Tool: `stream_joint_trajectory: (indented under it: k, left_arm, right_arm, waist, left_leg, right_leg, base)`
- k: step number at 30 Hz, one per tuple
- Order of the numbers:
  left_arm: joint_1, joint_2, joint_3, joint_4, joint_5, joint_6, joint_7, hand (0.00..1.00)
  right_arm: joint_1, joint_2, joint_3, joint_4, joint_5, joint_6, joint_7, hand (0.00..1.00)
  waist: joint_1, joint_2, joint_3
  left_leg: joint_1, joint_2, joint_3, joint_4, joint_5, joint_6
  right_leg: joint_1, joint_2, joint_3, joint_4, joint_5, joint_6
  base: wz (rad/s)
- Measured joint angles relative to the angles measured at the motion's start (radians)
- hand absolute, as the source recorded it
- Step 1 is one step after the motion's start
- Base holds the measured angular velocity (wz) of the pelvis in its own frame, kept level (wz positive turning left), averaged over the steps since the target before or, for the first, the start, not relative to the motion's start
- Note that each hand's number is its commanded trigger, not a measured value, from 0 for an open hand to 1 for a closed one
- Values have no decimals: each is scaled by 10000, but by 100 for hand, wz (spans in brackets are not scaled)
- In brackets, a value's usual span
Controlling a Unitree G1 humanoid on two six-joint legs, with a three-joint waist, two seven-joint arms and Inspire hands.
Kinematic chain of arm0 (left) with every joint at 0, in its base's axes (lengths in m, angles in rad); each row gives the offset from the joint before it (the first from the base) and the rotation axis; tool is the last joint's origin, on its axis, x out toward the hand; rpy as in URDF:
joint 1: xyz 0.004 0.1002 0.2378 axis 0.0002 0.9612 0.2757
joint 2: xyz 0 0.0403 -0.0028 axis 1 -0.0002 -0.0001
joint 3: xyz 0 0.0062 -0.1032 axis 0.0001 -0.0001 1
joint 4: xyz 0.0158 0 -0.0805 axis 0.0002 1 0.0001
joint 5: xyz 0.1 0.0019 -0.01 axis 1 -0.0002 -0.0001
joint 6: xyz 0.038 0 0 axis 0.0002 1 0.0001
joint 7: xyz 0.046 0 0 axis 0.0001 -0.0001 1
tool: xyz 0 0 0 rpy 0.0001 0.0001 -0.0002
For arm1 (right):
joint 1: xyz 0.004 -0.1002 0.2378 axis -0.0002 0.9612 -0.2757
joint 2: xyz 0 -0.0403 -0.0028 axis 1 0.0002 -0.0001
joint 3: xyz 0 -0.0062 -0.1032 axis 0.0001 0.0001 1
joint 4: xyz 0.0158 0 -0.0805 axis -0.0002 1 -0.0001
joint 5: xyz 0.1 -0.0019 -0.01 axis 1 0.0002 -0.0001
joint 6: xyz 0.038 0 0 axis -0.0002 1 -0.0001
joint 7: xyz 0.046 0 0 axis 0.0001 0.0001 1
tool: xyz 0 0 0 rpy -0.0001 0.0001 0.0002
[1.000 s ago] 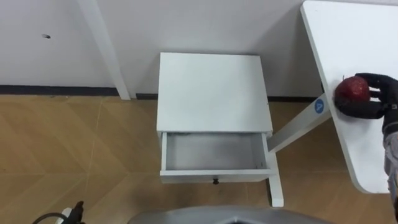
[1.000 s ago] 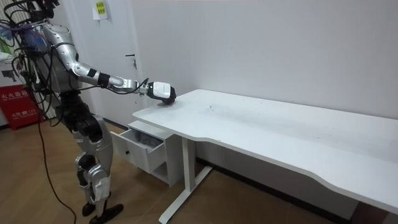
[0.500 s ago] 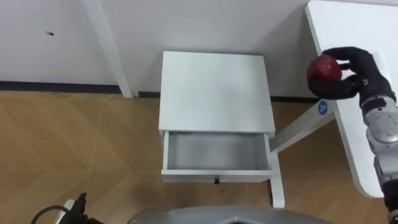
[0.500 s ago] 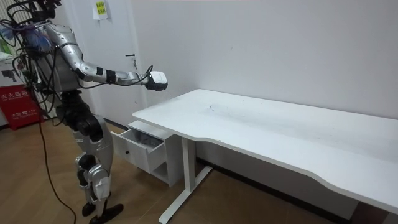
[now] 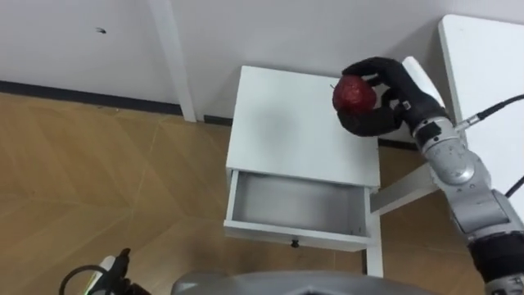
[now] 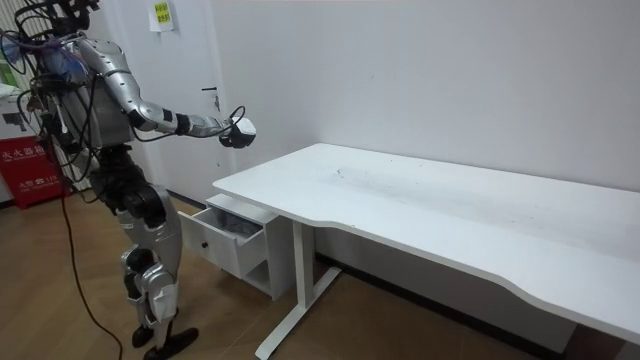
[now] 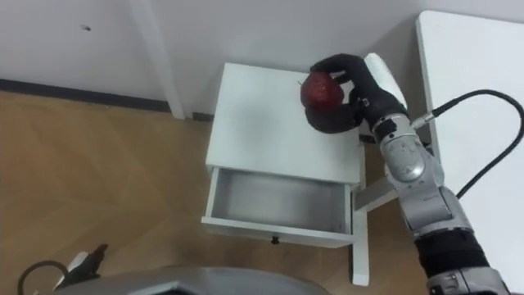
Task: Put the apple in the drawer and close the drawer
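Note:
My right hand (image 5: 389, 106) is shut on a red apple (image 5: 354, 93) and holds it in the air over the back right corner of the small white cabinet (image 5: 286, 123). Below, the cabinet's drawer (image 5: 295, 237) is pulled out towards me, and its grey inside is bare. In the room view I stand in front of the cabinet with the right arm stretched out, the right hand (image 6: 238, 131) raised above the open drawer (image 6: 225, 236), left of the desk's end.
A white desk (image 5: 491, 65) stands to the right of the cabinet, its slanted leg (image 5: 405, 187) right beside the drawer. A white door frame post (image 5: 173, 57) rises at the back left. Wooden floor (image 5: 98, 180) lies to the left.
My right hand lifted the apple off the desk's edge and carried it left, over the cabinet. The eye view has shifted a little as well.

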Motion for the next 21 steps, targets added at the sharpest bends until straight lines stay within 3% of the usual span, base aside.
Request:
stream_joint_trajectory:
  k: [5,8,21]
  left_arm:
    - [-161,-6,-291,155,63,130,-1,0]
    - [-161,-45,-302,150,69,206,-37,0]
    - [-105,-127,-304,133,70,239,-72,0]
  right_arm:
    - [127,200,728,533,-476,11,228,100]
    - [467,347,755,657,-957,235,517,100]
    - [652,632,853,1708,-1523,352,918,100]
  waist:
    - [26,37,17]
    - [89,69,3]
    - [297,63,-11]
  left_leg:
    - [-102,-26,-154,39,-1,-1]
    - [-184,-26,-204,54,1,-4]
    - [-579,-38,-284,155,3,-3]
  right_leg:
    - [36,-4,-174,-118,0,0]
    - [-14,1,-212,-120,0,0]
    - [-348,-15,-259,-115,0,0]
  base:
    - [9]
    - [5]
    - [1]
